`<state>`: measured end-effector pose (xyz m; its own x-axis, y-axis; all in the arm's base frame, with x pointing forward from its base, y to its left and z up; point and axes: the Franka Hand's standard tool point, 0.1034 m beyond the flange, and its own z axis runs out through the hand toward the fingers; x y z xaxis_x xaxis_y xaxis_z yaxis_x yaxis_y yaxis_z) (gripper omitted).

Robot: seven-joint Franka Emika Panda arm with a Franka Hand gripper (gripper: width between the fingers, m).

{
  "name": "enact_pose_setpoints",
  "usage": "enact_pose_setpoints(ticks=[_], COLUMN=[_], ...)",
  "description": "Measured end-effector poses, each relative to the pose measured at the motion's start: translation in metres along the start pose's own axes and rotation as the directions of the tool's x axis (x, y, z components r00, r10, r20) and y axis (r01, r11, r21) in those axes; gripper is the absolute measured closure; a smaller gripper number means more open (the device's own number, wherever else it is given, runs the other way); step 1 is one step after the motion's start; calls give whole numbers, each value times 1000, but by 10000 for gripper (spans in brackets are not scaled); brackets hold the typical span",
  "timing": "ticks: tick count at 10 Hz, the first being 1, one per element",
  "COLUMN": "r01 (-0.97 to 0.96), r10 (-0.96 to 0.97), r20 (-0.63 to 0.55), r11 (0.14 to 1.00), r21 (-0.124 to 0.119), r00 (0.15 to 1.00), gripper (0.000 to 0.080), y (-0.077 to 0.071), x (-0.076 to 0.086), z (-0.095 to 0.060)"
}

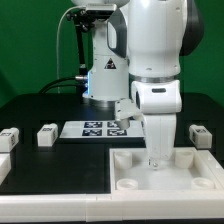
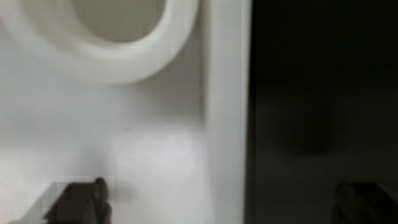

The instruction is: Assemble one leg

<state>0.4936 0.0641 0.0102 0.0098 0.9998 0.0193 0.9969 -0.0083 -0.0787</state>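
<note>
My gripper point(image 1: 157, 160) hangs straight down over the large white tray-like piece point(image 1: 128, 172), near its back rim. In the wrist view the gripper point(image 2: 222, 203) is open and empty, its dark fingertips point(image 2: 75, 202) far apart. They straddle the edge of the white piece point(image 2: 160, 130), which has a round recess point(image 2: 125, 25), with the black table beyond. White legs with tags lie on the table: one point(image 1: 47, 135) and another point(image 1: 8, 139) at the exterior view's left, one point(image 1: 198, 134) at its right. None is in the gripper.
The marker board point(image 1: 98, 128) lies flat behind the tray-like piece, in front of the arm's base point(image 1: 103, 80). The table is black with a green backdrop behind.
</note>
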Motion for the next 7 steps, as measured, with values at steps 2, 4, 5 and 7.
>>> enact_pose_setpoints(ticks=[2,4,5,7], r01=[0,0,0,-27], r10=[0,0,0,27], r20=[0,0,0,0], r11=[1000,1000,1000,1000], r21=[0,0,0,-5], r00=[1000,1000,1000,1000], gripper=[151,150,150,150], y=[0,0,0,-6], x=[0,0,0,-7], z=[0,0,0,-6])
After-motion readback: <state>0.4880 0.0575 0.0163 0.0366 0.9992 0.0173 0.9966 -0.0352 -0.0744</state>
